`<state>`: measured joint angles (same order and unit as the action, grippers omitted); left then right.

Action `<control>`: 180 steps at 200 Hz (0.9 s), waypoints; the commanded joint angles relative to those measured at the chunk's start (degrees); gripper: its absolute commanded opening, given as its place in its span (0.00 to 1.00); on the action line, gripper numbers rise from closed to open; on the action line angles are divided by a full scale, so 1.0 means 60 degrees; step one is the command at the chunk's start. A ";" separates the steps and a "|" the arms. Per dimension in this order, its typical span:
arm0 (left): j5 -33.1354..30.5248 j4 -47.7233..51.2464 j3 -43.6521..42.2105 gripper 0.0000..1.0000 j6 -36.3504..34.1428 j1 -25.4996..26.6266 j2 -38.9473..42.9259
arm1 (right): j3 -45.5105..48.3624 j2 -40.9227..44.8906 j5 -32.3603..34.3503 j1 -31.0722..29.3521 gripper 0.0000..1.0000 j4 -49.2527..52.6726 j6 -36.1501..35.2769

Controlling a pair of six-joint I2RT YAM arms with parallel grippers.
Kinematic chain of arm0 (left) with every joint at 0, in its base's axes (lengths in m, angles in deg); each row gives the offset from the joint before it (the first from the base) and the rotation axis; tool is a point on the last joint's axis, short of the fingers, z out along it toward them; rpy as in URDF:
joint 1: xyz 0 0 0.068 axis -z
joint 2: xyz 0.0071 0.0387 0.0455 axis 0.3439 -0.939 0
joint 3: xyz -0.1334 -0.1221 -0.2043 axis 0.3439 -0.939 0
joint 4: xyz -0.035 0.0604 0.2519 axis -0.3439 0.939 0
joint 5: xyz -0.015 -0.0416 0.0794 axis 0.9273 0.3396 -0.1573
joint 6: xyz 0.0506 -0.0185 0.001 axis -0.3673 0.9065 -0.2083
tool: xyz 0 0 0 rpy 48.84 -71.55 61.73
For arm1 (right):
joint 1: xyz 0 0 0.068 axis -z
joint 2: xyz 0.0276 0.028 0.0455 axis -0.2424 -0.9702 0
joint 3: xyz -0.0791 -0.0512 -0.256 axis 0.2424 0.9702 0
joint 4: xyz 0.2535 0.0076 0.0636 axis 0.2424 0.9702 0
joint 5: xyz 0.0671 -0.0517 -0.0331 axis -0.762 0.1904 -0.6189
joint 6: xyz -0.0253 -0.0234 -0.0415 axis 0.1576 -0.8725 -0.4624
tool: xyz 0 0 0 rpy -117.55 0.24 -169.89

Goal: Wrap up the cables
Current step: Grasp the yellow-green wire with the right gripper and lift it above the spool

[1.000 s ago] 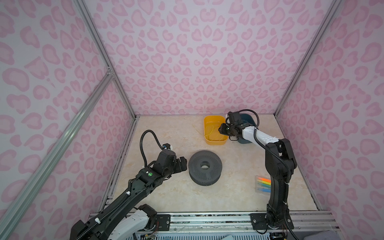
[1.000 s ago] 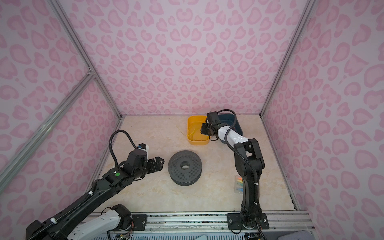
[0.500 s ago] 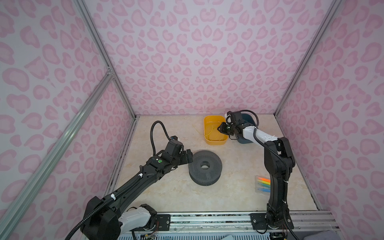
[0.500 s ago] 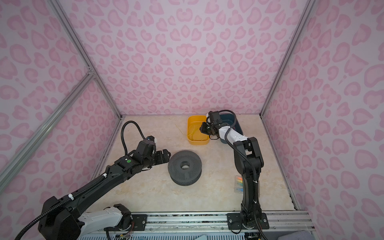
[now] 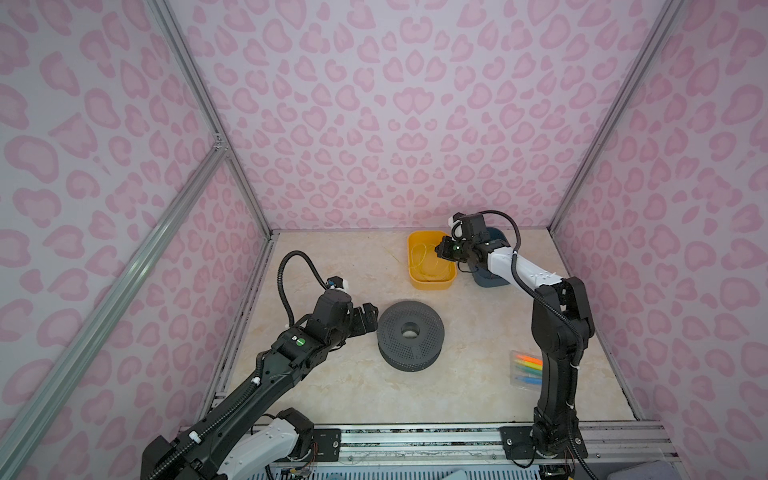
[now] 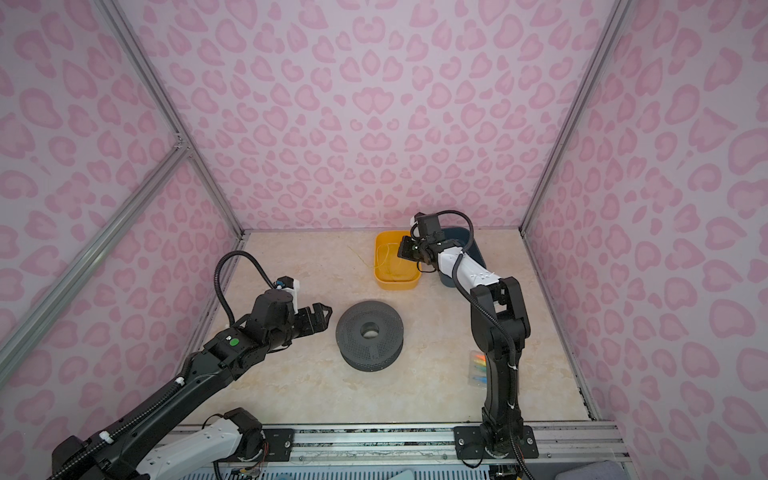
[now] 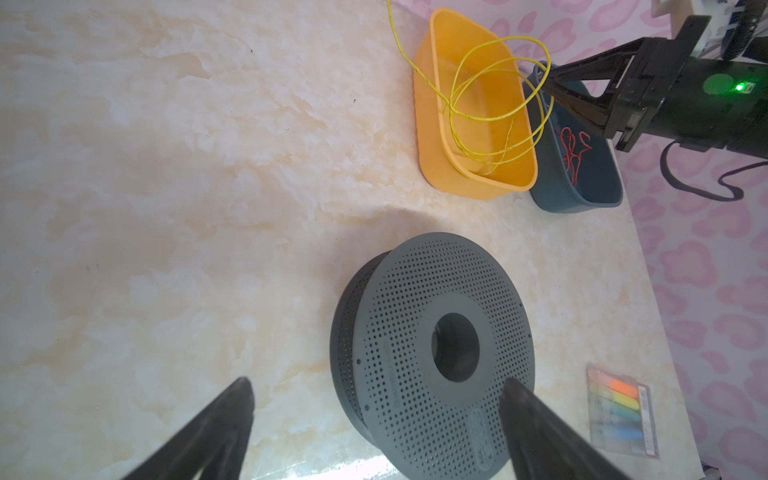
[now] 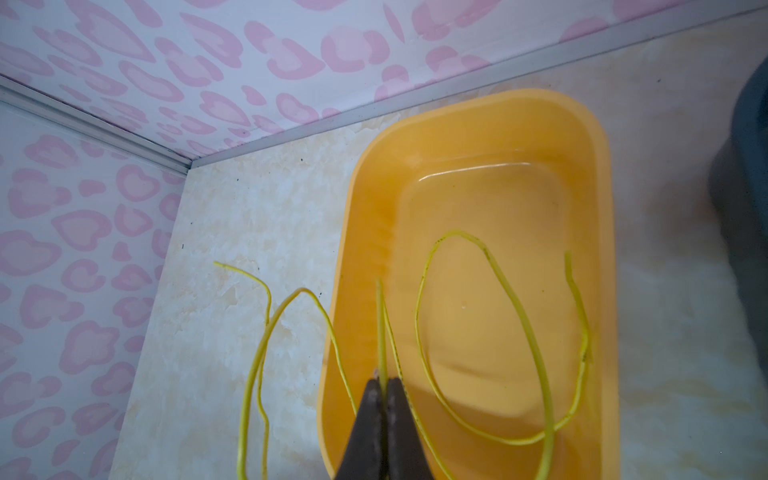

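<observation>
Right wrist view, item one: the right claw (image 8: 383, 384), tips pressed together, pinched a strand of the yellow wire (image 8: 380, 332) over the edge of the yellow tub (image 8: 478, 133).

Item two: the yellow wire (very thin, springy) stood in loose loops. The larger loops sat inside and above the yellow tub. Others spilled past its rim over the table (image 5: 332, 266), and one free end pointed toward the back wall.

Item three: a blue tub (image 7: 582, 195) sat just beside the yellow tub and held a small tangle of red wires (image 7: 573, 149). In both top views the right arm reached across above it.

Item four: a grey perforated spool (image 5: 428, 345) lay flat on the middle of the table, well apart from both tubs.

Item five: the left claw (image 6: 325, 318), jaws spread wide, was raised and just beside the spool's left edge in both top views. In the left wrist view part of the spool showed between its fingers. They did not touch.

Item six: a pack of coloured pens (image 5: 528, 368) lay on the table near the right arm's upright.
</observation>
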<state>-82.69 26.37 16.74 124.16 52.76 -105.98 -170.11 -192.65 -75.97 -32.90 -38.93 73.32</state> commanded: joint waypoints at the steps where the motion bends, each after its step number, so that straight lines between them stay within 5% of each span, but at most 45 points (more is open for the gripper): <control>1: -0.0219 0.0265 0.0137 0.94 -0.0010 -0.0013 0.0142 | -0.0167 0.0250 0.0214 -0.0037 0.00 0.0249 -0.0200; 98: -0.0172 0.0416 0.0959 0.93 -0.0224 -0.0031 0.0654 | 0.0300 0.2655 0.0538 -0.0395 0.00 0.0405 -0.0295; 180: 0.4337 -0.4177 0.0700 0.97 0.1613 -0.0636 -0.0799 | 0.4518 0.6572 0.2992 -0.2174 0.00 -0.0486 0.0027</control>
<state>-68.20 16.29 22.14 128.12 49.09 -107.94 -147.99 -157.70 -65.15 -43.59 -38.38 72.34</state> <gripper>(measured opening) 0.954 0.049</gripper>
